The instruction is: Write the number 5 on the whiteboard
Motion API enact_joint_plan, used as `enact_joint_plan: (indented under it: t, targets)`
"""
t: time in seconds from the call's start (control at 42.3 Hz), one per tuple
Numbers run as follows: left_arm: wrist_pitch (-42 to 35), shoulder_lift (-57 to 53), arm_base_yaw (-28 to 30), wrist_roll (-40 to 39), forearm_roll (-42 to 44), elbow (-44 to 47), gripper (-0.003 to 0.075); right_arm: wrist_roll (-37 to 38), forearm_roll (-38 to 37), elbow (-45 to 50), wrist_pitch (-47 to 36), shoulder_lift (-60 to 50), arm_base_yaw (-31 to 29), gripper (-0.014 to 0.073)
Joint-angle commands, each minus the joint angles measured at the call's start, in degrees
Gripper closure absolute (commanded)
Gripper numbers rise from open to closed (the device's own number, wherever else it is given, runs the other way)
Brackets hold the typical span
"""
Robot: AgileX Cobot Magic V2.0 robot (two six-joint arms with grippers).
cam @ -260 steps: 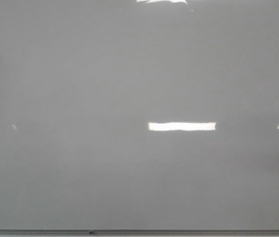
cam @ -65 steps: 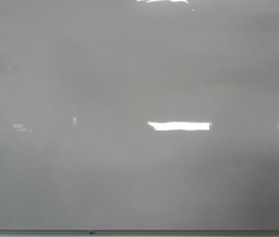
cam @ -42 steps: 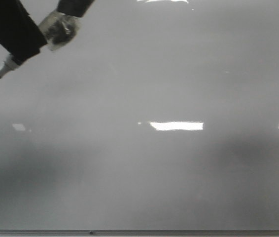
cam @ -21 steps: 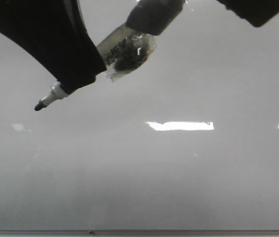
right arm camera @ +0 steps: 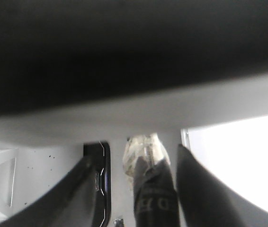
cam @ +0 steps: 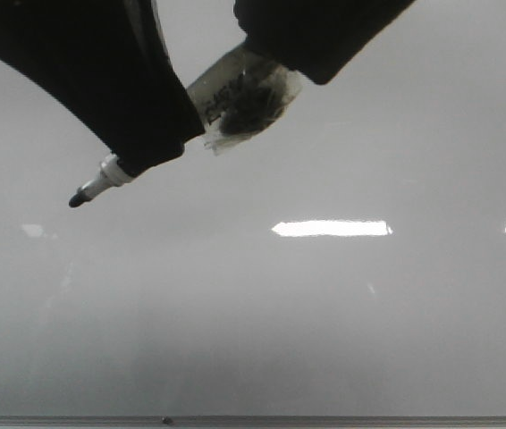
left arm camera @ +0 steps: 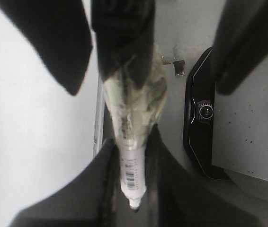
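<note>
The whiteboard [cam: 342, 340] fills the front view, glossy pale grey; no number 5 shows on it. My left gripper [cam: 150, 156] comes in from the upper left, shut on a white marker [cam: 101, 183] whose black tip points down-left just off the board. The marker's middle is wrapped in clear tape [cam: 244, 94]. My right gripper [cam: 311, 49] sits over the marker's black rear end. In the left wrist view the marker [left arm camera: 133, 175] is pinched by my left gripper [left arm camera: 131, 137]. In the right wrist view my right gripper [right arm camera: 136, 153] stands open around the black end [right arm camera: 155, 198].
Bright rectangular light reflections [cam: 331, 228] lie on the board, and its thin grey frame edge [cam: 324, 419] runs along the bottom. Beside the board a black device with a lens [left arm camera: 202, 111] stands on a speckled grey surface [left arm camera: 252, 127].
The board was bare earlier. Both arms came in from the top and moved down, the left one to the right with the marker, the right one to the left. In the last half second the right gripper closed in over the marker's rear end.
</note>
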Motion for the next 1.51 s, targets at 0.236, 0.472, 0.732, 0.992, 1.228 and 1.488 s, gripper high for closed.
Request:
enact_joint_plan:
  t: [0.236, 0.472, 0.732, 0.992, 1.228, 1.488]
  targets:
    - [-2.07, -1.44, -0.36, 0.09, -0.73, -1.9, 0.0741, -0.62, -0.08, -1.99, -0.9, -0.92, 0.1, 0.0389]
    - [-2.67, -1.44, -0.36, 0.09, -0.73, -1.9, 0.074, 0.3, -1.77, -1.99, -0.84, -0.92, 0.1, 0.0517]
    - [-3.17, -1.44, -0.36, -0.53, -0.94, -1.9, 0.05, 0.74, -1.89, -1.99, -0.77, -0.92, 0.1, 0.0594]
    - [-2.86, -5.59, 0.31, -7.62, 5.26, -1.79, 0.0226, 3.34, -3.4, -1.99, -0.9, -1.28, -0.66, 0.0594]
    - [-4.38, -15.69, 7.75, -11.22, 4.73, 1.85, 0.0227, 9.3, -7.12, -2.06, -1.45, -5.66, -6.32, 0.0594]
    - [-13.36, -25.23, 25.58, -23.42, 3.68, 8.67, 0.0227, 24.4, -8.44, -2.19, -2.56, -12.9, -16.41, 0.0594]
